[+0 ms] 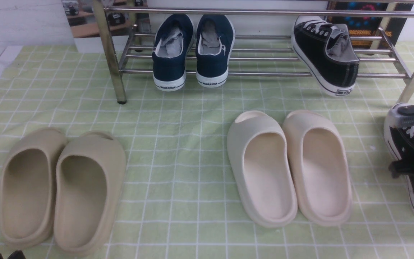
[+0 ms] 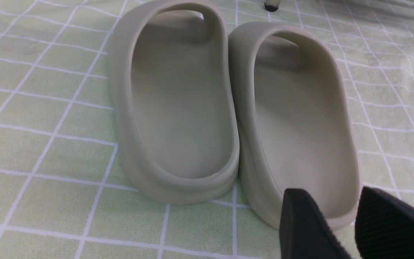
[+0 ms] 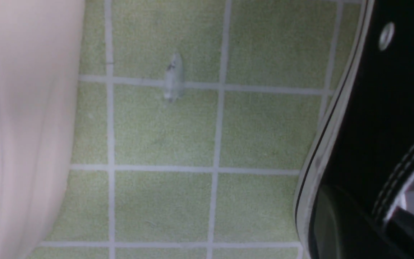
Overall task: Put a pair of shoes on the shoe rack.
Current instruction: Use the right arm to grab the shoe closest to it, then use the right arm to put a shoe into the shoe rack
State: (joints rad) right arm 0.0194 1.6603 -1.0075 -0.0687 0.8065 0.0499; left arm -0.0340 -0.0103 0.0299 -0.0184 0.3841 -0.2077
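Right pincer (image 3: 365,203) gripping black sneaker (image 3: 383,93)

Rack sneaker (image 1: 325,54): black canvas, white laces, tilted across shoe rack's (image 1: 271,74) lower bars
Floor sneaker (image 1: 404,140): matching, upright, near rack's right leg

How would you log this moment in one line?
right end effector: shut on side of black canvas sneaker | sneaker: on checked cloth | mate: on chrome rack
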